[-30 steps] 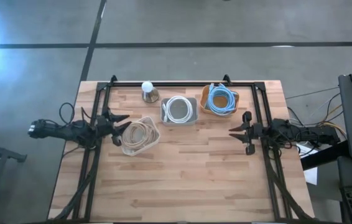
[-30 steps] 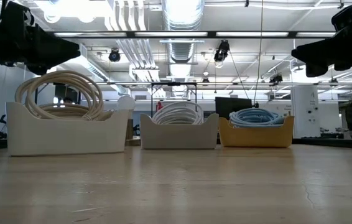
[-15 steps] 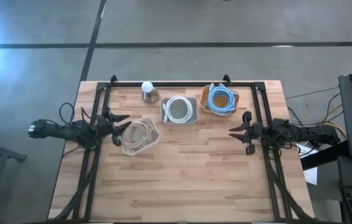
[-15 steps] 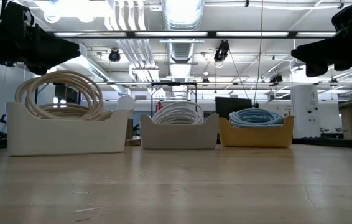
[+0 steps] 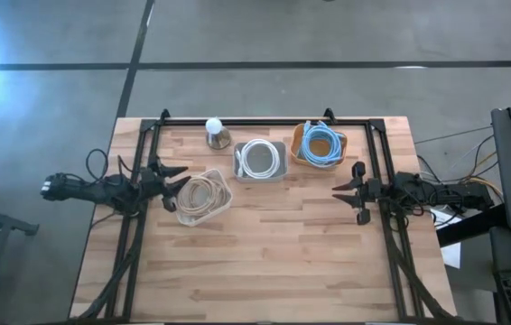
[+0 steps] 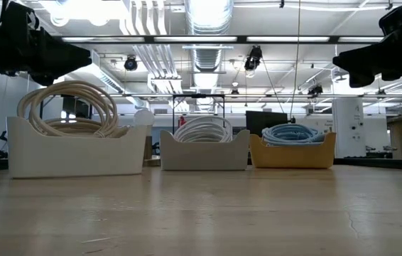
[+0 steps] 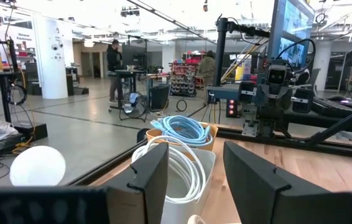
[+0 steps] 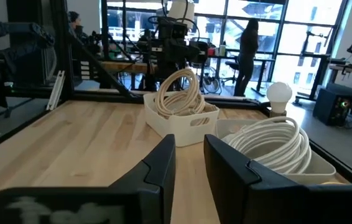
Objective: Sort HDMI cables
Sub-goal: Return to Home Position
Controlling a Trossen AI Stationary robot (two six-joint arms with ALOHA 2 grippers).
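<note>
Beige coiled cables (image 5: 200,193) lie in a white bin (image 5: 224,204) at the table's left. White coils (image 5: 259,158) lie in a grey bin (image 5: 278,171) at the far middle. Light blue coils (image 5: 321,143) lie in an orange bin (image 5: 299,158) at the far right. My left gripper (image 5: 178,178) is open and empty beside the white bin, at the left edge. My right gripper (image 5: 347,191) is open and empty at the right edge, above the table. In the low view the bins show as white (image 6: 77,153), grey (image 6: 204,153) and orange (image 6: 292,153).
A white bulb on a brown base (image 5: 215,132) stands at the far edge, left of the grey bin. A black frame (image 5: 246,121) runs along the far edge and both sides. The near half of the wooden table (image 5: 264,262) is bare. People stand in the room beyond.
</note>
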